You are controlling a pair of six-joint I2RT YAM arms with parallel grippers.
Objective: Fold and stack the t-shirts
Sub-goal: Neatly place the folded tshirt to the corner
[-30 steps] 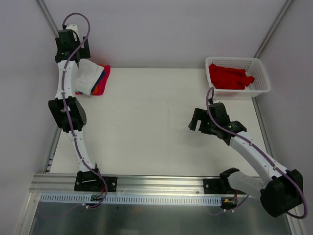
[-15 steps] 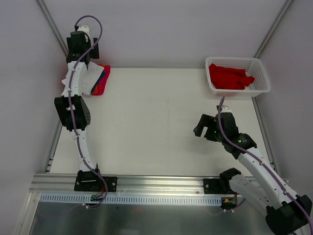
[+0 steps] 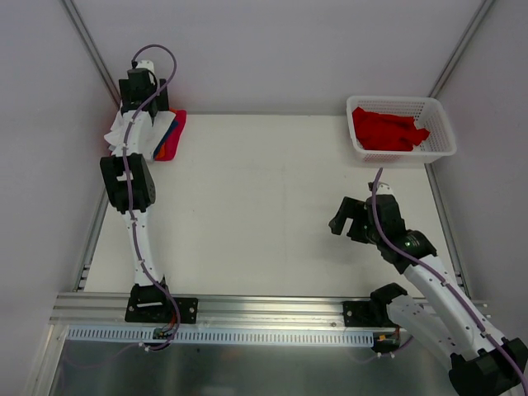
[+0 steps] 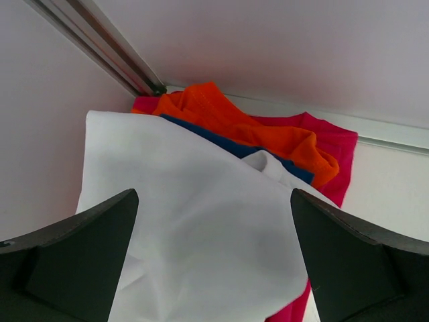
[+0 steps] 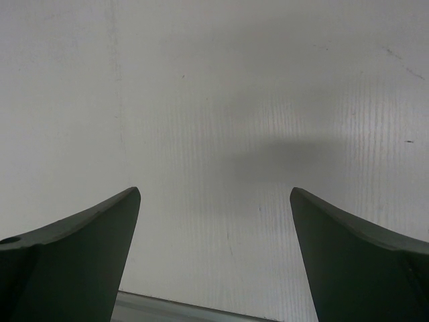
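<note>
T-shirt in limp, light white cloth drapes the folded stack under the left gripper, jaws spread empty; likely best pinched at an edge.

No writing, label, brand mark, number or sign can be read in any of the views. The white t-shirt is seen plain, and of the blue t-shirt beneath it only a narrow, unmarked edge is shown.
</note>
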